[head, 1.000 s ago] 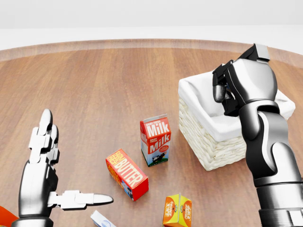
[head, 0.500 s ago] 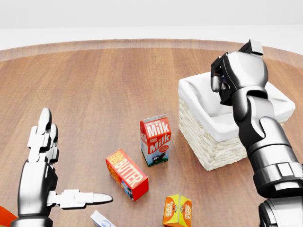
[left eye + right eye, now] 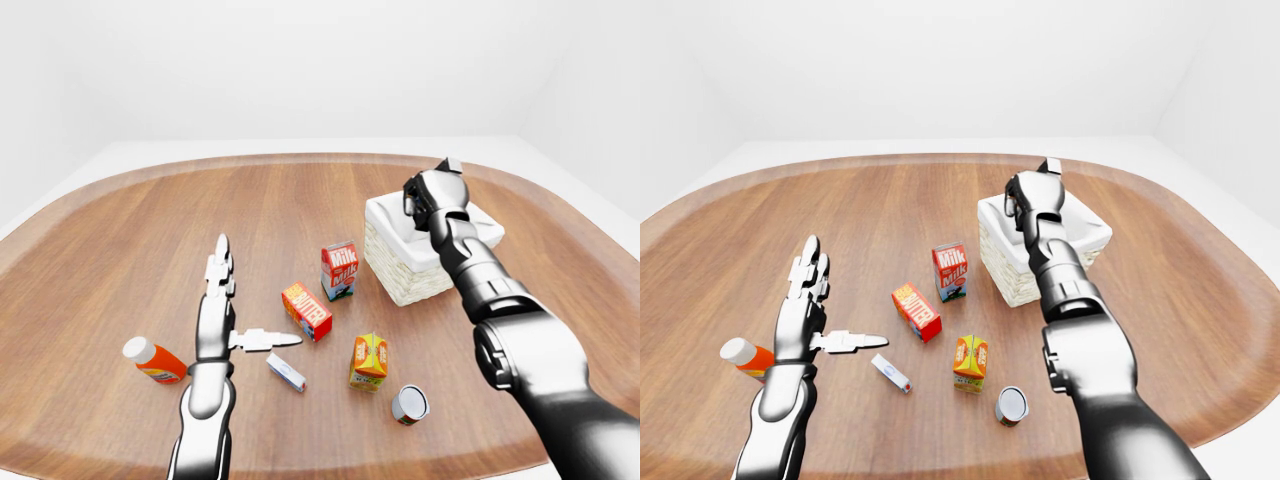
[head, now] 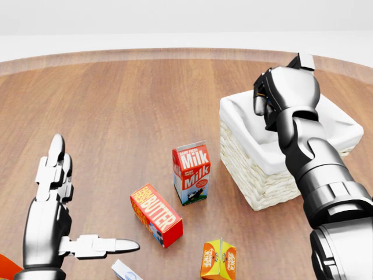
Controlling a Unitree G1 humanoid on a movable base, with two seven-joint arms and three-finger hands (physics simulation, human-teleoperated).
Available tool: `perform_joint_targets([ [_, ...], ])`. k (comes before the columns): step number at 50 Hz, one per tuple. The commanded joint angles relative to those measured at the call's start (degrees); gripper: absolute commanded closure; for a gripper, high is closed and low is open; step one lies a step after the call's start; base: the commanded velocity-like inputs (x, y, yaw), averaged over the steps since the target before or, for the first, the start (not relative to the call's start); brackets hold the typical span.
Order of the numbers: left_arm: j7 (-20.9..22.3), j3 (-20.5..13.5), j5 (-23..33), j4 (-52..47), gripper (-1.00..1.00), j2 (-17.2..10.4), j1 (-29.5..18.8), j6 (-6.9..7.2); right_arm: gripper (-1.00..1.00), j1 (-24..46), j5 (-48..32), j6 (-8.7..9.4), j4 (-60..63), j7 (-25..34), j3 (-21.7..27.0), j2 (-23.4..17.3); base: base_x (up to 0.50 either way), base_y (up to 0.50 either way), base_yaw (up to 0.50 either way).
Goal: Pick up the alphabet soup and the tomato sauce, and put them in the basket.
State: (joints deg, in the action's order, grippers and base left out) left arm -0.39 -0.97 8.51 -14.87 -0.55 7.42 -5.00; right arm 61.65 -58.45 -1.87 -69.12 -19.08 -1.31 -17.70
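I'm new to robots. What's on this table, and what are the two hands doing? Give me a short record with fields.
Surface: rectangular wooden table
Basket: white-lined wicker basket
Right hand: metal right hand curled above the basket; whether it grips anything cannot be told
Left hand: metal left hand open, fingers spread, holding nothing
Standing: red-and-white milk carton
Lying: red butter box, silver can, orange-capped bottle

Both arms are glossy chrome-grey metal built of rounded cylindrical segments with ringed joints. The left hand (image 4: 52, 204) has pale silver, blocky segmented fingers with tapered tips. The right hand (image 4: 280, 99) is darker, with black knuckle housings.
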Motion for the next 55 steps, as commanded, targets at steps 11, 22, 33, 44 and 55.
perform_joint_targets([
  [11,0.2,0.0,-0.2,0.5,-1.0,0.0,-0.2,0.0,1.0,3.7,0.6,1.95,-4.8,-1.5,-0.1,0.2,0.0,0.0,0.0],
  [22,0.2,0.0,-0.3,0.4,-1.0,0.0,-0.3,0.0,1.0,3.7,0.7,2.91,-5.7,-1.0,0.1,-0.2,0.0,0.0,0.0],
  [33,0.2,0.1,-0.2,0.1,-1.0,0.0,-0.1,0.0,1.0,2.8,1.1,3.79,-6.7,-1.5,0.6,-0.2,0.0,0.0,0.0],
  [44,0.2,0.2,0.0,0.0,-1.0,0.0,0.0,0.0,1.0,2.6,1.2,3.93,-6.7,-1.5,0.7,-0.2,0.0,0.0,0.0],
  [55,0.1,0.1,0.0,0.6,-1.0,0.0,-0.1,0.0,1.0,2.7,1.3,4.06,-6.8,-1.6,0.7,-0.2,0.0,0.0,0.0],
])
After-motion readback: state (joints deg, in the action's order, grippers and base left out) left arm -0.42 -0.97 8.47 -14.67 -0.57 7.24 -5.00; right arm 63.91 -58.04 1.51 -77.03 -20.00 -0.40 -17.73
